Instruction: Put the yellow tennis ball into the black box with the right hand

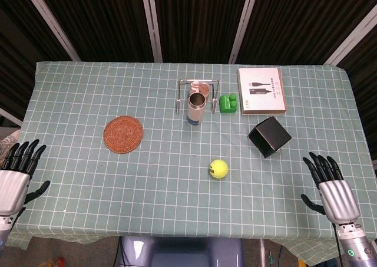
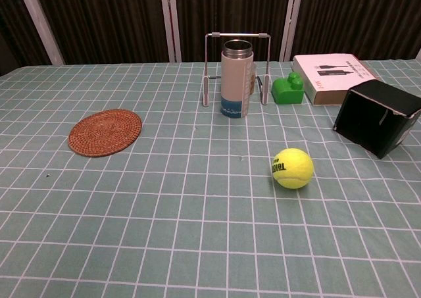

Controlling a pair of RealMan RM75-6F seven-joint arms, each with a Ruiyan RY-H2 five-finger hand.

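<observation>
Right hand [image 1: 334,191] sits at the near right edge of the table [image 1: 76,102], palm down, fingers straight and spread apart, thumb out to the side. It holds nothing and touches no object. Left hand [image 1: 16,175] sits at the near left edge in the same pose: fingers spread, nothing held. Neither hand shows in the chest view.

Tennis ball [image 1: 218,168], yellow, rests on the green checked cloth near the middle of the table, well apart from both hands, nearer the right one. Dark lettering shows on it in the chest view [image 2: 293,168].

Black box [image 1: 269,136] stands beyond and to the right of the ball, turned at an angle; from the chest view [image 2: 377,116] its open side faces forward. Ball and box are apart, not touching.

Woven round mat [image 1: 123,134] lies left of centre. Farther back, a metal cup [image 1: 196,106] stands within a wire rack [image 1: 199,82]. Just right of it is a green block [image 1: 228,104], then a flat white carton [image 1: 262,90].
</observation>
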